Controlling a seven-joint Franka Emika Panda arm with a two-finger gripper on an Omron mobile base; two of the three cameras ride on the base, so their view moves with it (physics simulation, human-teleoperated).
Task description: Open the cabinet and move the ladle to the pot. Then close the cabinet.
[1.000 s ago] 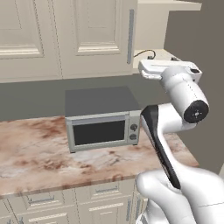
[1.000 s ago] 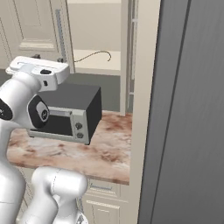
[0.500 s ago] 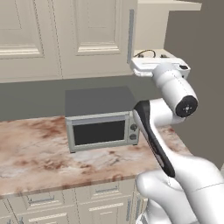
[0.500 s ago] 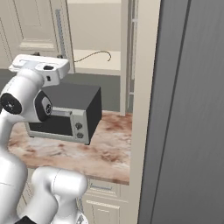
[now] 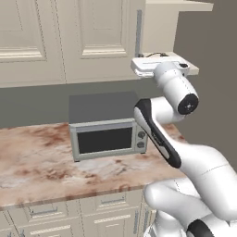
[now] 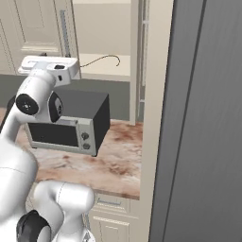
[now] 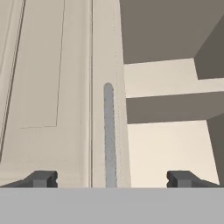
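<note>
Cabinet door [image 7: 48, 87], a cream raised-panel front with a long vertical grey bar handle [image 7: 109, 135], stood swung open, exposing cream shelves on which the slender brown ladle [image 6: 101, 59] lay at the lower shelf's front. The two-finger gripper [image 7: 111, 178] was spread wide and empty, its dark tips either side of the handle, apart from it. Judged step: opening done or nearly so; the next move would call for reaching across to the ladle's thin handle.

The ladle [image 6: 100, 60] bowl is hidden behind the cabinet door, handle showing
</note>
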